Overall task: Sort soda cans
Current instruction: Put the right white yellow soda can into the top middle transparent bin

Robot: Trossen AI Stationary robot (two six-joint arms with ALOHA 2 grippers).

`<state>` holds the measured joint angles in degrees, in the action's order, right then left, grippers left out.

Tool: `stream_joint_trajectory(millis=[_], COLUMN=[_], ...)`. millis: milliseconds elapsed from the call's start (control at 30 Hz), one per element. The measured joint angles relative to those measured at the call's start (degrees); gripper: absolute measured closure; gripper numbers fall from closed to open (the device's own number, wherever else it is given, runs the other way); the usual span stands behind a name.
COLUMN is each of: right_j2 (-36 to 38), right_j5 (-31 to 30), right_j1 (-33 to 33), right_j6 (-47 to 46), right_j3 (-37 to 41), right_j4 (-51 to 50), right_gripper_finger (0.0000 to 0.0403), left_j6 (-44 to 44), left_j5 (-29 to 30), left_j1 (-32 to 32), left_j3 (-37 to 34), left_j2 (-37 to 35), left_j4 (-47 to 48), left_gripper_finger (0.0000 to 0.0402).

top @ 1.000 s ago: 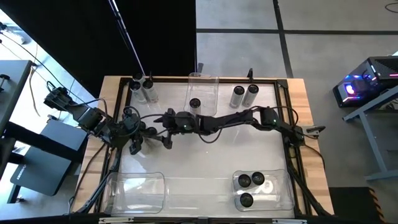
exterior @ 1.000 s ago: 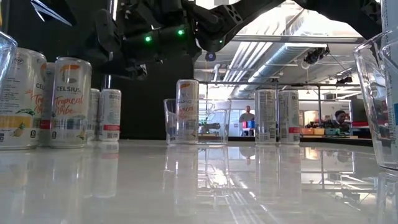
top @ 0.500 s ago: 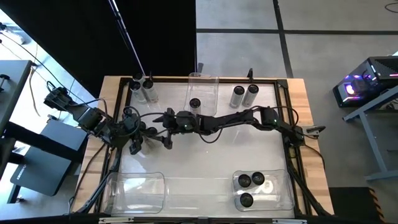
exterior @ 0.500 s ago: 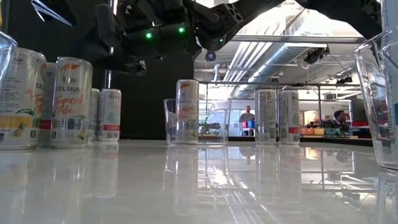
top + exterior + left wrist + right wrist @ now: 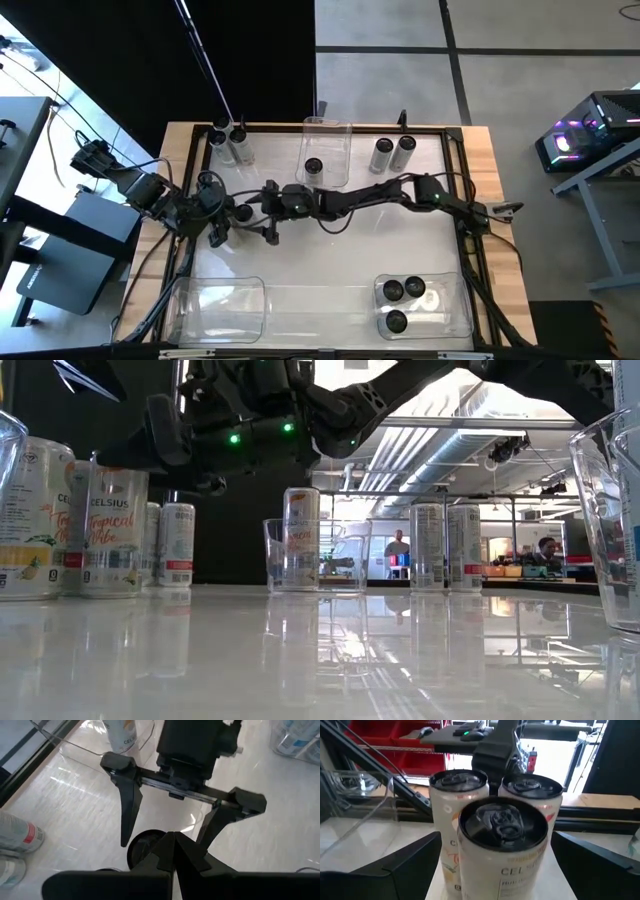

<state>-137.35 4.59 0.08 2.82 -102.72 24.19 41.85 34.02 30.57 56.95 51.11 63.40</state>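
Observation:
Three soda cans stand upright in a tight cluster (image 5: 492,820) at the table's left middle, largely hidden under the arms in the high view. My right gripper (image 5: 497,836) reaches level across the table from the right and is open. Its two fingers (image 5: 127,815) stand on either side of the nearest can (image 5: 502,855), and no touch shows. That can's dark top (image 5: 142,847) shows between them in the left wrist view. My left gripper (image 5: 173,842) hangs shut above the cluster from the left, tilted down, holding nothing.
A clear bin (image 5: 325,150) at the far middle holds one can (image 5: 313,166). Two cans (image 5: 392,153) stand far right, three more (image 5: 230,143) far left. The near-right bin (image 5: 455,305) holds three cans. Another clear bin (image 5: 215,305) sits near left.
My right gripper has sunk a little toward the cluster of cans, still open; in the low view one finger now stands in front of the nearest can. The cans have kept their places.

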Motion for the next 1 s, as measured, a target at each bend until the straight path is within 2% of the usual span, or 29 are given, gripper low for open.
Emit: stream_joint_trajectory(millis=[133,267,633,867,1000], right_j2=[-0.72,-0.80,-0.80,0.26,3.29], right_j5=[-0.02,-0.03,-0.58,-3.30,-5.19], right_j1=[0.00,0.00,-0.09,-0.02,0.09], right_j6=[0.64,2.05,1.69,0.18,0.22], right_j3=[0.00,0.00,0.00,0.00,0.58], right_j4=[1.10,1.50,1.70,-0.22,-6.37], right_gripper_finger=[0.0031,0.0053,0.0179,0.0179,0.0179], left_j6=[0.00,0.05,0.05,1.45,1.60], left_j5=[0.11,0.11,0.11,0.22,0.40], left_j1=[0.00,0.00,0.00,0.00,0.00], left_j3=[0.00,0.00,0.00,0.00,0.00], left_j2=[-0.01,0.00,-0.01,-0.02,-0.02], left_j4=[-0.03,-0.11,-0.17,-0.20,-0.26], left_gripper_finger=[0.0401,0.0401,0.0401,0.0401,0.0401])
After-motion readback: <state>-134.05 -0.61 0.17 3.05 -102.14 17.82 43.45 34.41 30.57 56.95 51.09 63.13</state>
